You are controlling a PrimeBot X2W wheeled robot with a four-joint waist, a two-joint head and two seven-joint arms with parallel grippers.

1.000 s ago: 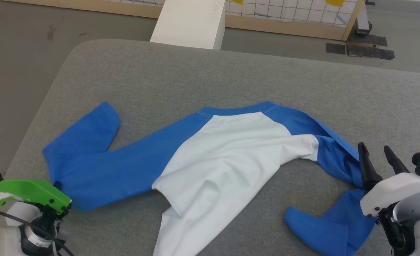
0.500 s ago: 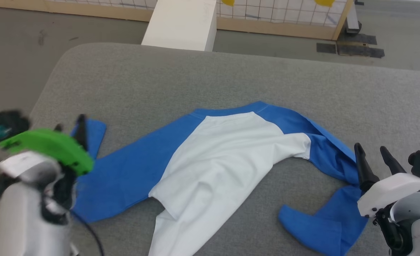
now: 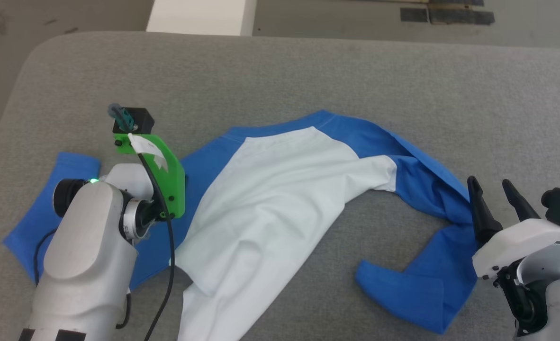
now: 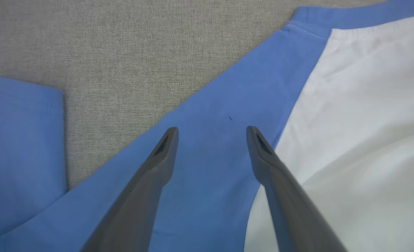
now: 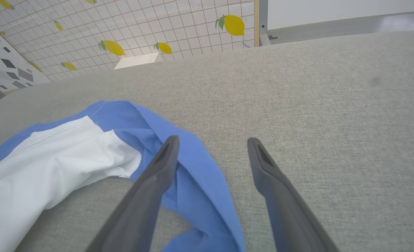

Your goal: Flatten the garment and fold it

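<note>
The garment (image 3: 270,199) lies crumpled across the grey padded table (image 3: 308,71), white body in the middle and blue sleeves trailing to both sides. My left forearm (image 3: 95,222) reaches over the left sleeve (image 3: 24,232). In the left wrist view my left gripper (image 4: 212,131) hangs open just above the blue sleeve cloth (image 4: 210,87), beside the white panel, with nothing between its fingers. My right gripper (image 3: 491,192) stands open at the bunched right sleeve (image 3: 417,289). In the right wrist view its left finger (image 5: 158,168) overlaps the blue fold (image 5: 193,175); its right finger is over bare table.
A white box (image 3: 199,16) stands past the table's far edge. Dark patches (image 3: 446,14) mark the floor beyond it. The table's rounded corner (image 3: 29,52) drops off at the far left. A lemon-patterned grid wall (image 5: 123,35) stands behind the table.
My left arm has swung from the near-left corner up over the left sleeve, and its jaws have opened. The head camera has tipped down. My right gripper has stayed put.
</note>
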